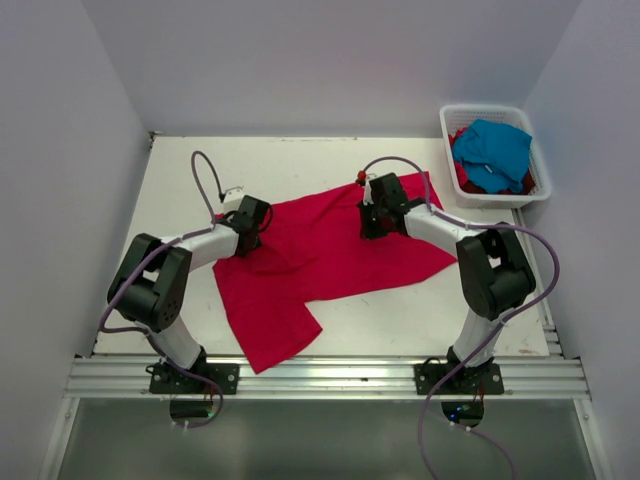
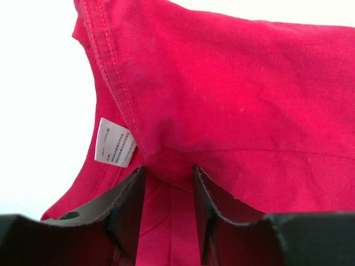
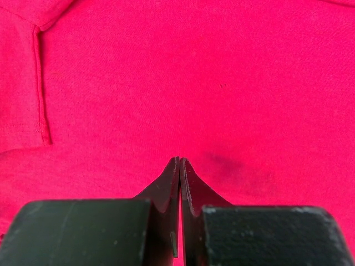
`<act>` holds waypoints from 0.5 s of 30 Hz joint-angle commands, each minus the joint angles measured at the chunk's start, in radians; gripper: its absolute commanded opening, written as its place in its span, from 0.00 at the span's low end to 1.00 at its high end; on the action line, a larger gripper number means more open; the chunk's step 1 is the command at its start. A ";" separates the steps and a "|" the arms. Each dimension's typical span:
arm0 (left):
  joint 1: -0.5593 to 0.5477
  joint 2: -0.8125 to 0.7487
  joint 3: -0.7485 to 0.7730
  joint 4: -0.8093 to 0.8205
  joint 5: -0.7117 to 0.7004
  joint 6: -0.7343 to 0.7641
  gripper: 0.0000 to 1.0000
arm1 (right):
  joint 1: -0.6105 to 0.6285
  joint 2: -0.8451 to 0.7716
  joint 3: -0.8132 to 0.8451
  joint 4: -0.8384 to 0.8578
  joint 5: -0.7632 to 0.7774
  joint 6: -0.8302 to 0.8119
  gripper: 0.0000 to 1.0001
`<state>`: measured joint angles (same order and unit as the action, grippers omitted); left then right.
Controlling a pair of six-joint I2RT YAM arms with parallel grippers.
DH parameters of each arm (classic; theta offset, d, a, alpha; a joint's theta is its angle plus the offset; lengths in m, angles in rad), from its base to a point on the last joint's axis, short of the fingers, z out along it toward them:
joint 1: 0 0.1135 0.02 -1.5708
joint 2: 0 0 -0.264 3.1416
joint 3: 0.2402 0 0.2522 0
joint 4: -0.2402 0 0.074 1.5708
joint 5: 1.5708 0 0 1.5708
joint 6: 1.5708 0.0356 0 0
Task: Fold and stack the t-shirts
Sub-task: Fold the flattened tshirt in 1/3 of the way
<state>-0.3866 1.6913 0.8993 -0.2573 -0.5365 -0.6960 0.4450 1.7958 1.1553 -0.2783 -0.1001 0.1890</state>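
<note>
On the tabletop (image 1: pixel 300 165), I see the red shirt (image 1: pixel 330 255) stretching rightward from my left tool (image 2: pixel 169 174), which is spread astride a seam fold; my right tool (image 3: pixel 179 162) is pressed together.

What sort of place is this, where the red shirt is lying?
Most likely a robotics lab test cell, not a home: plain white walls box in a white table, the left arm and right arm are bolted to an aluminium rail, and a white basket holds a turquoise t-shirt.

A white slatted basket (image 1: pixel 497 201) sits at the table's (image 1: pixel 300 165) far right corner.
</note>
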 commanded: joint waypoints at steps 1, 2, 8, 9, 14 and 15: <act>0.014 0.007 -0.022 0.090 -0.020 -0.008 0.42 | 0.004 -0.024 0.018 -0.004 -0.018 -0.016 0.00; 0.015 0.010 -0.023 0.096 -0.013 -0.007 0.40 | 0.004 -0.024 0.020 -0.005 -0.016 -0.016 0.00; 0.017 0.019 -0.030 0.110 0.001 -0.002 0.04 | 0.004 -0.024 0.018 -0.007 -0.016 -0.019 0.00; 0.017 0.016 -0.031 0.102 0.001 -0.007 0.00 | 0.004 -0.024 0.018 -0.007 -0.016 -0.019 0.00; 0.015 -0.034 -0.039 0.047 0.017 -0.031 0.00 | 0.004 -0.016 0.023 -0.007 -0.020 -0.019 0.00; 0.015 -0.044 -0.042 0.038 0.018 -0.040 0.00 | 0.004 -0.015 0.024 -0.009 -0.018 -0.017 0.00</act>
<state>-0.3805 1.6909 0.8764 -0.1913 -0.5152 -0.6983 0.4450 1.7958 1.1553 -0.2787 -0.1005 0.1825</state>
